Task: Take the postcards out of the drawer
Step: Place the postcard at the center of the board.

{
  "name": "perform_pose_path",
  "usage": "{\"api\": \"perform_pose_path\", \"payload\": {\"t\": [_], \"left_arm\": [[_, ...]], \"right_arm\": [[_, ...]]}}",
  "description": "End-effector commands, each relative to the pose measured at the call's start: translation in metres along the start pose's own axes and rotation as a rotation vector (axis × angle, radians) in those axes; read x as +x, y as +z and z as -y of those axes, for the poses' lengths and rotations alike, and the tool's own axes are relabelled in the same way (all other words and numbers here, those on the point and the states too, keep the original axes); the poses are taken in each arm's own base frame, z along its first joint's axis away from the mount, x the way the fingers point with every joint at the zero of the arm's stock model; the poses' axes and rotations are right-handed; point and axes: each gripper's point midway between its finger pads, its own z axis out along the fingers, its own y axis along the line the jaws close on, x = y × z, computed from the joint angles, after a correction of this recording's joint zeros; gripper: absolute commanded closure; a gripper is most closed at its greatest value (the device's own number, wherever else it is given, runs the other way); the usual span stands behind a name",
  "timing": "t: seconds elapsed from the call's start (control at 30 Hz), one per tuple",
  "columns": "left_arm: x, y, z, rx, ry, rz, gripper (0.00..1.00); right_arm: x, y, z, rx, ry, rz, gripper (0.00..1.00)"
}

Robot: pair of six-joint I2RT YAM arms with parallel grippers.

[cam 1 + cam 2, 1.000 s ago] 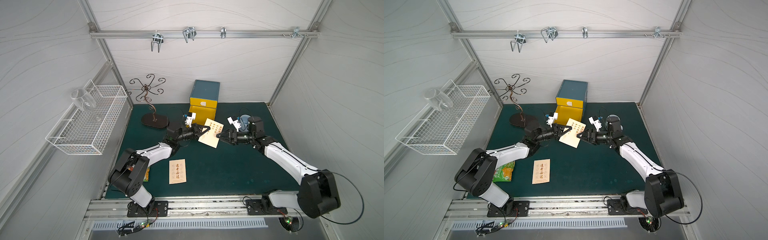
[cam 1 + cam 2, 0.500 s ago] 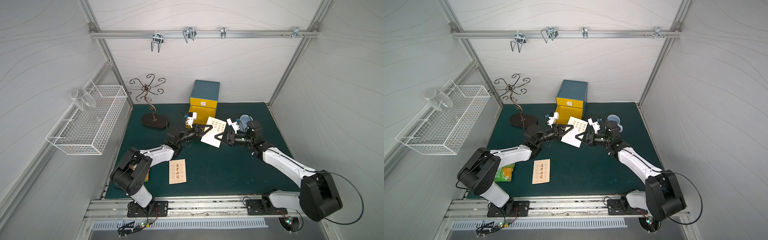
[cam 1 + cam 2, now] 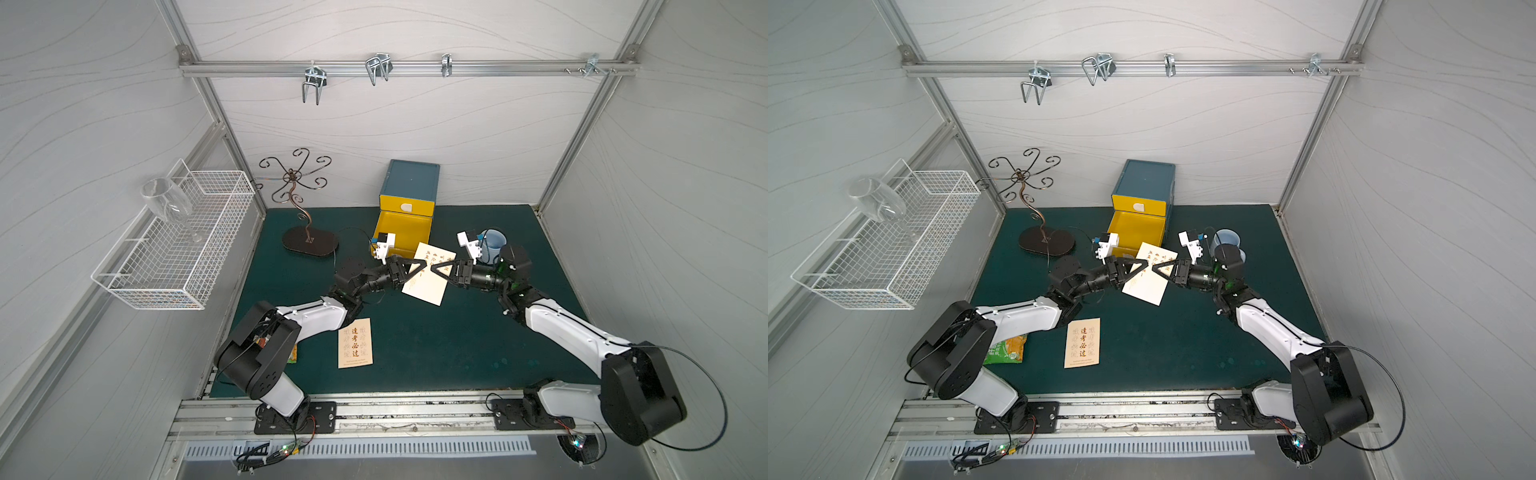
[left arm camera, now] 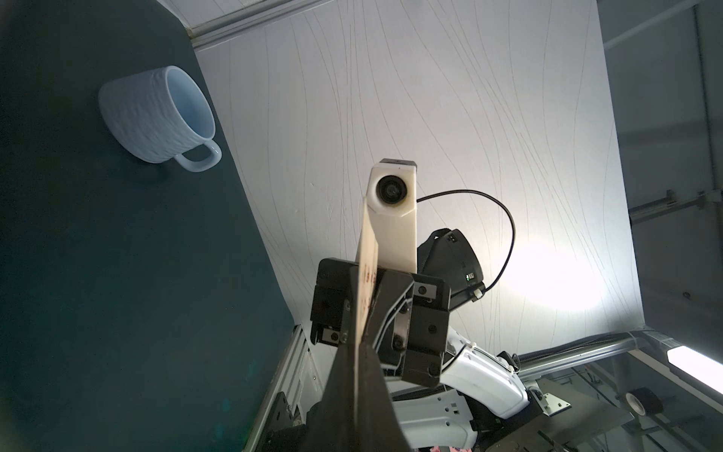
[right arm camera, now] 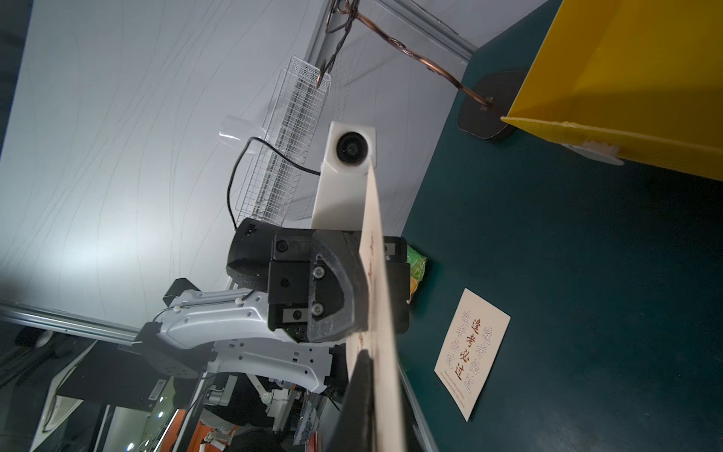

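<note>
A cream postcard [image 3: 428, 286] [image 3: 1147, 289] hangs above the mat in front of the open yellow drawer [image 3: 405, 216] [image 3: 1138, 216]. My left gripper [image 3: 423, 263] [image 3: 1144, 263] is shut on its left edge. From the opposite side my right gripper [image 3: 435, 269] [image 3: 1155, 269] is shut on the same card. In the wrist views this postcard [image 4: 367, 250] [image 5: 375, 274] runs edge-on between my left gripper [image 4: 357, 348] and my right gripper [image 5: 367, 364]. Another postcard [image 3: 354, 343] [image 3: 1082, 343] [image 5: 471, 352] lies flat on the mat near the left arm.
A pale blue mug [image 3: 492, 243] [image 4: 156, 113] stands behind the right wrist. A green-and-orange snack packet [image 3: 1007, 351] lies under the left arm. A metal hook stand [image 3: 307, 237] stands left of the drawer, and a wire basket [image 3: 178, 249] with a glass hangs on the left wall.
The right gripper has closed on the postcard's right side; a second ago it stood open beside it. Both arms have drawn closer together, and the card has shifted slightly.
</note>
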Motion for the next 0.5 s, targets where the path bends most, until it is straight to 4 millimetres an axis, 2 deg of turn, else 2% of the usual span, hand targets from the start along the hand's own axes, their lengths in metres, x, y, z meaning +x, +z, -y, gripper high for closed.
{"api": "perform_pose_path", "payload": {"t": [0.0,0.07,0.17,0.3,0.4,0.47], "left_arm": [[0.002,-0.002,0.014,0.041,0.046,0.005,0.96],[0.004,-0.004,0.004,0.007,0.030,0.006,0.75],[0.007,-0.009,-0.006,-0.047,0.031,0.008,0.57],[0.006,-0.020,-0.016,-0.139,0.052,0.007,0.49],[-0.003,-0.039,-0.025,-0.232,0.077,0.030,0.46],[-0.013,-0.059,-0.034,-0.320,0.089,0.068,0.45]], "right_arm": [[-0.001,0.002,-0.004,-0.018,-0.018,0.000,1.00],[0.001,0.002,-0.001,-0.007,-0.011,-0.007,1.00],[0.005,0.002,0.003,0.006,-0.004,-0.025,1.00],[0.013,0.002,0.010,0.038,0.006,-0.060,1.00],[0.024,0.003,0.016,0.081,0.009,-0.110,1.00],[0.032,0.003,0.021,0.106,0.012,-0.139,1.00]]}}
